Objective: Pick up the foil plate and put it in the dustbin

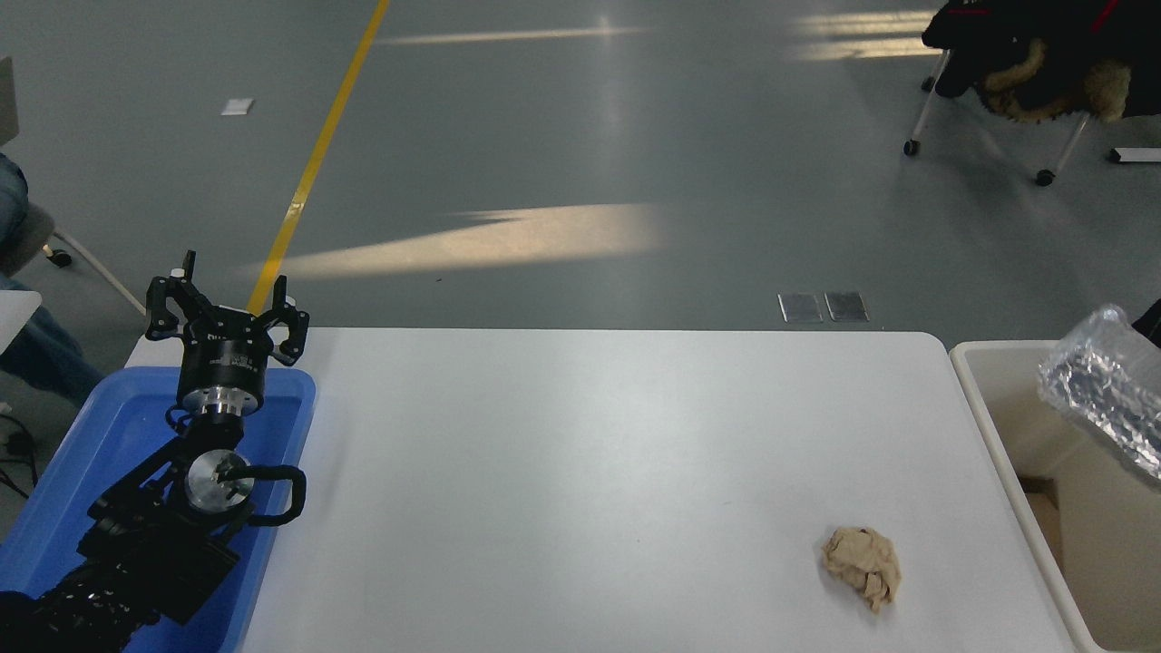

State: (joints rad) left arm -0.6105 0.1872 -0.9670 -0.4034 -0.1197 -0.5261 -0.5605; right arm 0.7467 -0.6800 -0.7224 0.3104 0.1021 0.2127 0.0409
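Observation:
The foil plate (1100, 385), a crinkled silver tray, hangs tilted over the inside of the cream-white dustbin (1007, 390) at the picture's right edge, partly cut off by it. Of my right arm only a dark sliver (1152, 319) shows just above the plate at the edge, and its gripper's state cannot be seen. My left gripper (223, 313) is open and empty, parked over the blue tray at the lower left.
A crumpled brown paper ball (862, 564) lies on the white table (580, 472) near the front right. The blue tray (91, 444) sits at the table's left end. A chair with a dark coat (1025, 54) stands far back right. A person's leg (36, 358) shows at the left edge.

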